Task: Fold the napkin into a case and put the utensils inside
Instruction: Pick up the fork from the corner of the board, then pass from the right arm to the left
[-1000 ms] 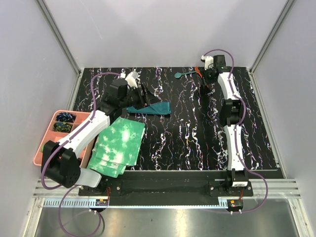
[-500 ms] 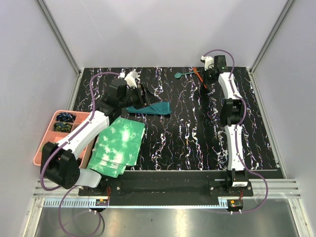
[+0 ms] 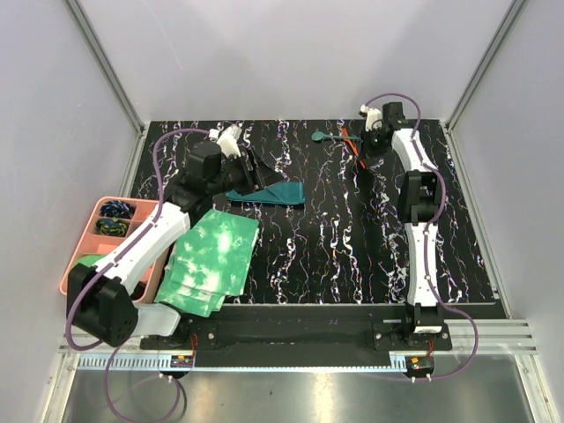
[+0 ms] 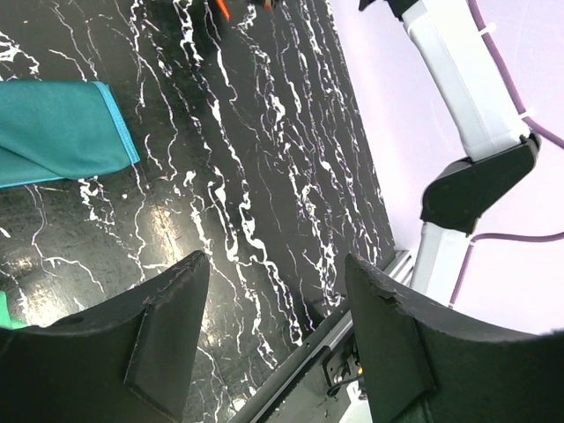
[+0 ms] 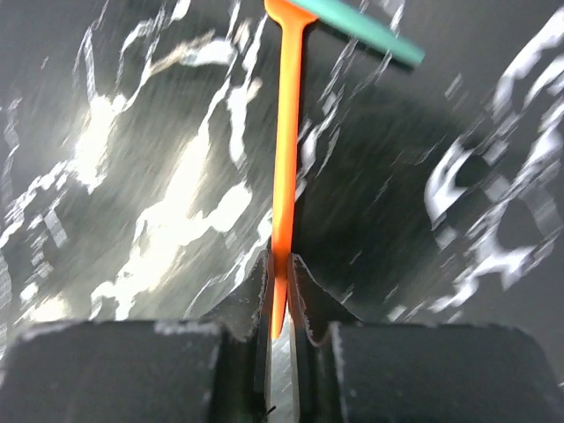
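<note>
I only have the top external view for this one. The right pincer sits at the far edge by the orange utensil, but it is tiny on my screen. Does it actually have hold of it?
Observer: Yes. In the right wrist view the right pincer is shut on the thin stem of the orange utensil, with one finger on each side.
Operator: Is anything else caught in that grip?
Observer: No. The handle of the teal spoon only crosses the orange utensil's far end in that view, well clear of the fingers.
Operator: And the other arm, is it holding anything?
Observer: No. The left wrist view shows the left pincer open and empty. The folded teal napkin lies beyond its fingertips, not between them.
</note>
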`<state>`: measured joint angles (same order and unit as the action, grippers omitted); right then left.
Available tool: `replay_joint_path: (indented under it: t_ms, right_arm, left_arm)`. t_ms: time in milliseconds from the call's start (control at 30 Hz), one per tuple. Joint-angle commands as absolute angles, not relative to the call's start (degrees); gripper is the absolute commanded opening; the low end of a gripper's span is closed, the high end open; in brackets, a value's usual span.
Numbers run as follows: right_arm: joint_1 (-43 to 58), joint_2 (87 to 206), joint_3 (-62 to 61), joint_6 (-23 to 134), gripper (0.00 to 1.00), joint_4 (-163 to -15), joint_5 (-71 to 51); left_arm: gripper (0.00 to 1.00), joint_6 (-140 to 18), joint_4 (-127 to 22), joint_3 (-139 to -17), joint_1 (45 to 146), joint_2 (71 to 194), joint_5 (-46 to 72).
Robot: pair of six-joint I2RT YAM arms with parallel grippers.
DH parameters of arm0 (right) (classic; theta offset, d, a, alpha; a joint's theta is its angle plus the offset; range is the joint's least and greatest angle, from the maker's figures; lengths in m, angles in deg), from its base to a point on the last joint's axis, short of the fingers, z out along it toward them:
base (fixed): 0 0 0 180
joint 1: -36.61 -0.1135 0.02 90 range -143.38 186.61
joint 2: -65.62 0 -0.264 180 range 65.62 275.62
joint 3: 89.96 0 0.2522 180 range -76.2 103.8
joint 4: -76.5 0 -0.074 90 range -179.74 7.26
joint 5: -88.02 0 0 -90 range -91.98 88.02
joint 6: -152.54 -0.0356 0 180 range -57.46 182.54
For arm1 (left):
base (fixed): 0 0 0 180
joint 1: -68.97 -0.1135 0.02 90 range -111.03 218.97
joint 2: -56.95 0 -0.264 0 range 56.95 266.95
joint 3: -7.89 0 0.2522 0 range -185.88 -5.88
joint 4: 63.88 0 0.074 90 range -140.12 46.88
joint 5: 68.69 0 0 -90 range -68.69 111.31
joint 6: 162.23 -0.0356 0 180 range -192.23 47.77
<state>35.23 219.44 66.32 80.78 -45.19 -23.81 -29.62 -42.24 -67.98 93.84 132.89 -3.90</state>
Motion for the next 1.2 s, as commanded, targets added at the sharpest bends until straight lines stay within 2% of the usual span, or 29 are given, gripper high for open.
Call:
replay_joint_path:
  t_ms: [0,67,200,400,633,767,1033,1167]
  right_arm:
    - [34.8,213.2,54.0,74.1,0.00,-38.1,-25.7]
    - [34.6,209.9,48.3,71.5,0.00,-40.3,-24.8]
    - [34.4,196.6,28.1,64.0,0.00,-49.3,-24.9]
    - [34.4,181.5,12.1,53.7,0.00,-52.6,-20.8]
    - [34.3,168.6,3.7,52.8,0.00,-51.4,-19.9]
    - [31.0,163.3,1.0,55.9,0.00,-50.2,-24.4]
    - [12.7,155.2,-2.4,65.8,0.00,-48.3,-27.8]
    - [6.6,153.5,-5.3,69.0,0.00,-50.1,-29.1]
  left_arm:
    - [0.66,-28.8,-44.7,-66.5,94.2,129.3,-4.4]
    - [0.66,-28.7,-44.8,-66.1,94.6,128.8,-4.5]
    - [0.66,-28.8,-44.9,-65.6,94.9,127.7,-5.3]
    - [0.66,-28.7,-44.8,-65.0,95.4,126.4,-6.4]
    - [0.69,-31.8,-40.8,-66.9,95.7,127.1,-9.0]
    - [0.71,-30.5,-39.8,-69.9,94.5,133.1,-17.5]
    - [0.72,-32.9,-33.6,-74.1,90.3,141.6,-25.7]
    - [0.70,-42.0,-27.0,-72.8,88.7,137.5,-17.5]
